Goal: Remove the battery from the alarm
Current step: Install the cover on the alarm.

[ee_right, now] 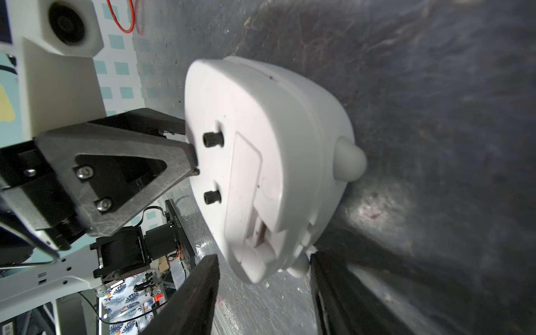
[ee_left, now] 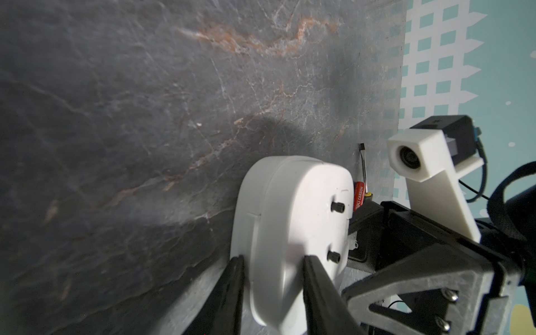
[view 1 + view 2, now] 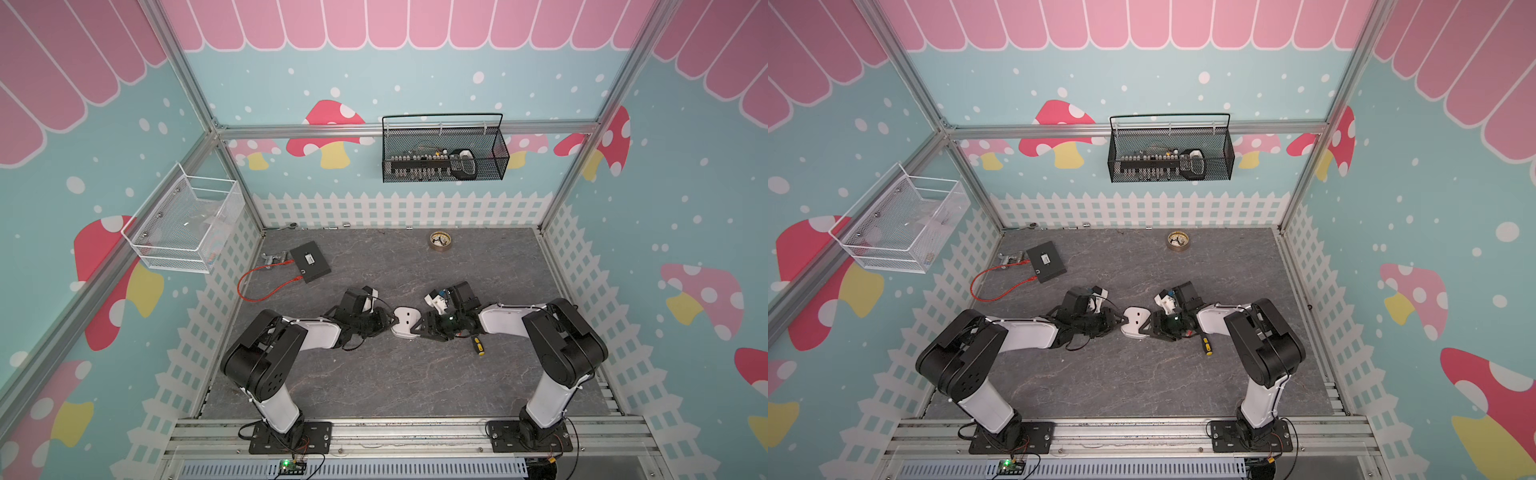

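Alarm [image 3: 405,322] lying flat mid-table, back exposed. Left gripper [image 2: 272,258] clamps its rim, probably to steady it. Right gripper [image 1: 262,256] spread, straddling opposite corner, no grip. Battery [image 2: 359,197] shows outside alarm, beside screwdriver [image 2: 363,168]. Looks removed.

Locate round brass dish [image 3: 440,241] near back edge of the table [image 3: 374,382], black box [image 3: 310,262] with red cable [image 3: 286,284] toward back-left corner, black-and-yellow screwdriver [image 3: 478,345] flat between centre and right edge.
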You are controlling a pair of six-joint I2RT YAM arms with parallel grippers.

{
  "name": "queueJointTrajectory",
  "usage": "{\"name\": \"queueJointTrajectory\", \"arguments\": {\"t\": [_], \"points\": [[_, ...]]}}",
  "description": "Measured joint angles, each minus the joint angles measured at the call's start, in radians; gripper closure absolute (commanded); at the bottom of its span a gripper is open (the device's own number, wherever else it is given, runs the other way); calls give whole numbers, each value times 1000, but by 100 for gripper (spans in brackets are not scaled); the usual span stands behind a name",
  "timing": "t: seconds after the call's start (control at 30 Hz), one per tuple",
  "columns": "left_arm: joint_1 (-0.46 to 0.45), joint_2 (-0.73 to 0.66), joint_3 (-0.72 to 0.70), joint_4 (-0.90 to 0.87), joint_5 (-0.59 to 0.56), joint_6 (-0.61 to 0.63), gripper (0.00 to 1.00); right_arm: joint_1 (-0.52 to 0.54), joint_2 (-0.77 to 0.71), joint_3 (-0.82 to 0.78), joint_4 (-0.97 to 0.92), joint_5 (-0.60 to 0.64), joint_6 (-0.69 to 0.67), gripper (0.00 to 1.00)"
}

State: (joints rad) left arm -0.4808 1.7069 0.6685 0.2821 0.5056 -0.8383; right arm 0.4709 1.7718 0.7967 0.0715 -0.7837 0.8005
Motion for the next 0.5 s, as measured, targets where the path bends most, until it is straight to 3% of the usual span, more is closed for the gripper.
{"name": "queueJointTrajectory", "arguments": {"t": [0.33,0.5], "points": [[0,37,33,45,-24,3,65,7,-74,-8,-2,-21,63,61],[-28,56,33,64,-24,4,65,49,-114,97,-22,-42,51,61]]}}
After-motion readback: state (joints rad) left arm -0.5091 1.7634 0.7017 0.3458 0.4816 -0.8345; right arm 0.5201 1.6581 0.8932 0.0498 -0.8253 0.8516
